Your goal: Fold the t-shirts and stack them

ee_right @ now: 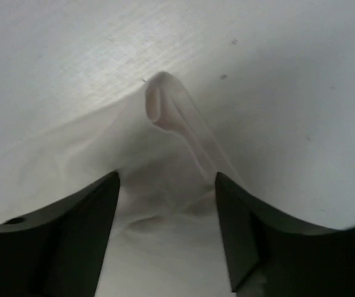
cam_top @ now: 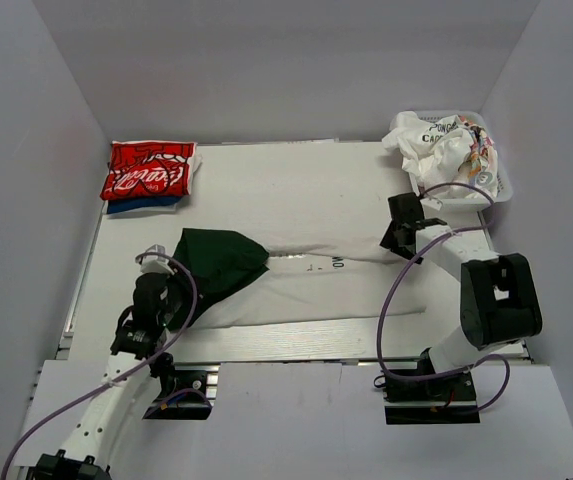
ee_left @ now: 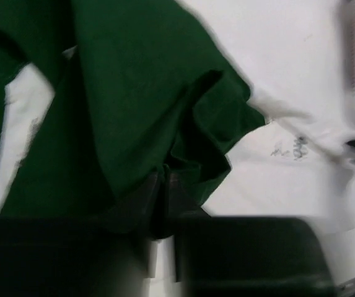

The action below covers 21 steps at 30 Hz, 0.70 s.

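A dark green t-shirt (cam_top: 216,262) lies bunched on the left part of an off-white t-shirt (cam_top: 306,295) that is spread across the middle of the table. My left gripper (cam_top: 178,290) is slightly open at the green shirt's near edge; in the left wrist view its tips (ee_left: 165,185) are at the green cloth (ee_left: 134,93). My right gripper (cam_top: 396,236) is open at the off-white shirt's right end. In the right wrist view the jaws (ee_right: 166,185) straddle a raised fold of off-white cloth (ee_right: 165,117). A folded red Coca-Cola t-shirt (cam_top: 149,170) lies at the back left.
The red shirt rests on a blue folded item (cam_top: 146,205). A white mesh basket (cam_top: 503,190) at the back right holds crumpled off-white printed cloth (cam_top: 436,150). Grey walls close the table on three sides.
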Tool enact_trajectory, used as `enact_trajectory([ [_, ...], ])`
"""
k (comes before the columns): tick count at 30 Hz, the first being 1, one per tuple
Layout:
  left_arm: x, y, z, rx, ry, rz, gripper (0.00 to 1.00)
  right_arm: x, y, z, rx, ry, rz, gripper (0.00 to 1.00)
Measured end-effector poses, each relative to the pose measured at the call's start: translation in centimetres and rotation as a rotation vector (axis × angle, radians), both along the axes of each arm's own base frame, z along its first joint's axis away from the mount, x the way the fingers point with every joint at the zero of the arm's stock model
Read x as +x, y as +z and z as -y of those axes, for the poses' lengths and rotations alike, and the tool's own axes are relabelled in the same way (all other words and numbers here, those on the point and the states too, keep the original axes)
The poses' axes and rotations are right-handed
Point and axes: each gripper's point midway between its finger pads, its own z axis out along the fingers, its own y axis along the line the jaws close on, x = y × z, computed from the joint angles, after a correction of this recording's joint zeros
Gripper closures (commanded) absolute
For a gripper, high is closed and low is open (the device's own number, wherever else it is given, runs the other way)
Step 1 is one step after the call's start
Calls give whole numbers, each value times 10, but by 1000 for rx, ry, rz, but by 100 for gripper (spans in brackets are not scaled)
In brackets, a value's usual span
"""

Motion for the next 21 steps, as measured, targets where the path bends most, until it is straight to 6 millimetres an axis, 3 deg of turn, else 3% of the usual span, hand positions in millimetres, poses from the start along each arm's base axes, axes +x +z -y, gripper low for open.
enact_trajectory([
  [1, -5, -4, -2, 2, 13, -38, 30, -8, -3, 5, -17, -17, -23, 15],
  [3, -12, -5, -5, -6, 40, -99, 20, -19, -2, 11, -27, -47, -38, 11],
  [5, -15, 1, -7, -7, 50, -121, 16, -22, 6, 15, -31, -68, -25, 9],
  [6, -16, 5, -7, -15, 56, -123, 0, -23, 12, 16, -29, -76, -12, 9],
  [11, -8, 21, -4, -43, 59, -101, 0, -19, 46, 10, 17, -55, 94, 9],
  [15, 16, 22, 9, -22, -11, -130, 0, -8, 69, -13, 117, 53, 203, 9],
  [21, 73, 6, 42, 1, -138, -209, 0, 2, 66, -53, 238, 224, 210, 9],
])
